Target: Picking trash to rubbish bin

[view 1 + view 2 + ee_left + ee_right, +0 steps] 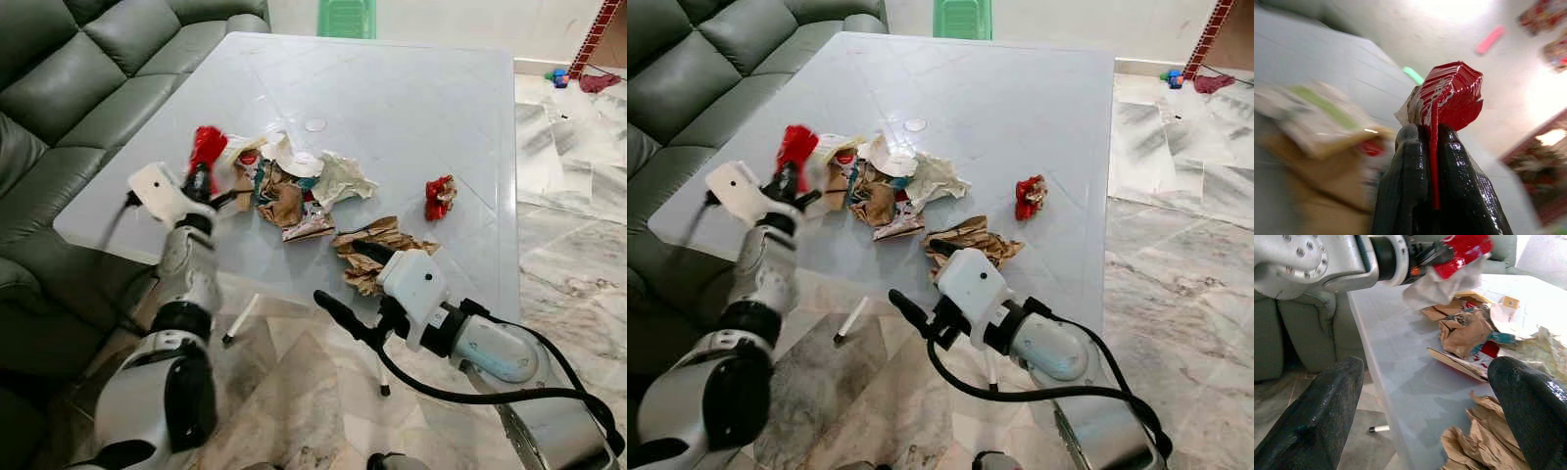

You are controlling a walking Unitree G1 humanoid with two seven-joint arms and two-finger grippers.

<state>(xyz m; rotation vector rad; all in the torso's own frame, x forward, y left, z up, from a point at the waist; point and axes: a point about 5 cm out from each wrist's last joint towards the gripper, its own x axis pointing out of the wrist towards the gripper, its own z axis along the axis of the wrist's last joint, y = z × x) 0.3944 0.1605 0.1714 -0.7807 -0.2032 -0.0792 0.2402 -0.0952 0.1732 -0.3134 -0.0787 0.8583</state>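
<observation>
My left gripper (pixel 201 174) is shut on a crumpled red wrapper (pixel 207 144), held just above the left side of the pale blue table (pixel 392 98); the left wrist view shows the red wrapper (pixel 1449 95) pinched between the black fingers (pixel 1410 186). A heap of brown paper and white wrappers (pixel 289 186) lies beside it on the table. A crumpled brown paper bag (pixel 377 250) sits near the front edge, and a small red wrapper (pixel 439 197) lies to the right. My right gripper (pixel 1425 396) is open, low in front of the table edge, near the brown bag (pixel 1479 440).
A dark green leather sofa (pixel 69 88) runs along the table's left side. A green plastic stool (pixel 347 18) stands beyond the far edge. Marble floor (pixel 568 225) lies to the right, with small items at the far right corner. Table legs (pixel 240 321) show below the front edge.
</observation>
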